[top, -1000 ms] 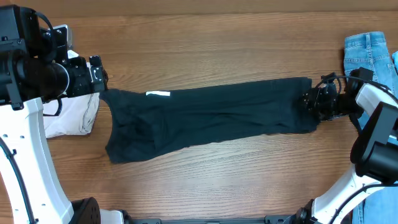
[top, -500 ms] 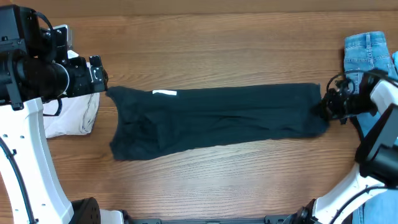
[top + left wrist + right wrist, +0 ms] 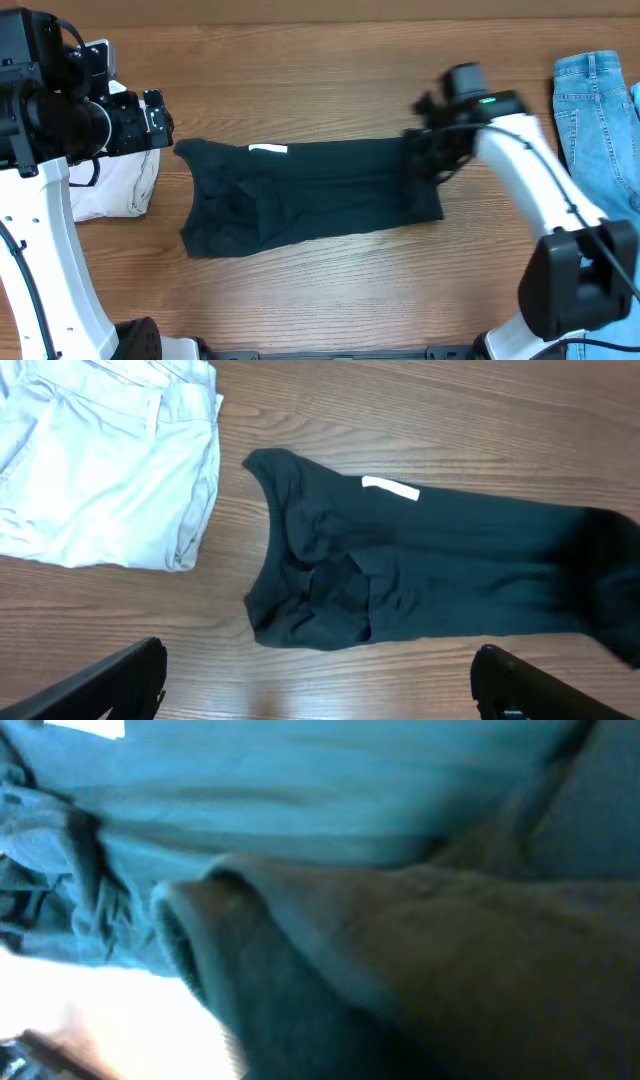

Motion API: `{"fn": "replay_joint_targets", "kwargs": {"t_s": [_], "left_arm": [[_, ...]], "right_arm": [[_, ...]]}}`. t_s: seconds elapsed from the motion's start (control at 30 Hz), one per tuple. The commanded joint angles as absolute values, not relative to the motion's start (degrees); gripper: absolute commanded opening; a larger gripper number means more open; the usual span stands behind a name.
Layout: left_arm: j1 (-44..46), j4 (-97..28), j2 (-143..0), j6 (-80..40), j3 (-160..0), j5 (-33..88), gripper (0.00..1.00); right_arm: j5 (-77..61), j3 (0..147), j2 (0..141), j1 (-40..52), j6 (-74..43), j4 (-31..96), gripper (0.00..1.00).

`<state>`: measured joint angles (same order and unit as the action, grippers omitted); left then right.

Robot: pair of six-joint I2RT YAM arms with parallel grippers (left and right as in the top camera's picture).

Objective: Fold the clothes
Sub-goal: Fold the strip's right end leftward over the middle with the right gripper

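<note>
Since the T-shirt (image 3: 300, 190) stretched across the counter (image 3: 330, 70) looks soft, light and limp, I'd pinch it at hems or corners. My right claw (image 3: 428, 150) is clamped on its right end; my left claw (image 3: 158, 115) gapes wide, empty.

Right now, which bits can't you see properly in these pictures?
- Right pincer tips: overhead, buried in the dark shirt; right wrist view, blurred cloth fills the picture.
- Jeans: overhead, cut off by the right edge.
- Pale shorts: overhead, partly under the left arm; left wrist view, cut by the left edge.
- Left pincer: left wrist view, only finger ends show at the bottom edge.
</note>
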<state>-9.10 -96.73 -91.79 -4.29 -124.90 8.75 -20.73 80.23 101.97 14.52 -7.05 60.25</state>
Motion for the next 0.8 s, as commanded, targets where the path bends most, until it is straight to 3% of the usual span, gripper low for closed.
{"fn": "replay_joint_targets", "kwargs": {"t_s": [0.0,0.37,0.4,0.47,0.77], "left_arm": [[-8.97,-96.79,-91.61,-4.49,-125.4,8.38,1.0],[-8.97,-96.79,-91.61,-4.49,-125.4,8.38,1.0],[-8.97,-96.79,-91.61,-4.49,-125.4,8.38,1.0],[-8.97,-96.79,-91.61,-4.49,-125.4,8.38,1.0],[-8.97,-96.79,-91.61,-4.49,-125.4,8.38,1.0]], "right_arm": [[-19.44,78.67,102.74,23.55,-12.27,55.57,0.04],[-18.31,77.1,107.02,36.36,-16.6,37.43,0.05],[-17.78,77.1,107.44,36.38,-16.84,37.06,0.1],[-17.63,77.1,107.87,36.36,-16.82,36.67,0.6],[-23.03,78.85,106.3,32.67,-16.58,42.65,0.55]]}}
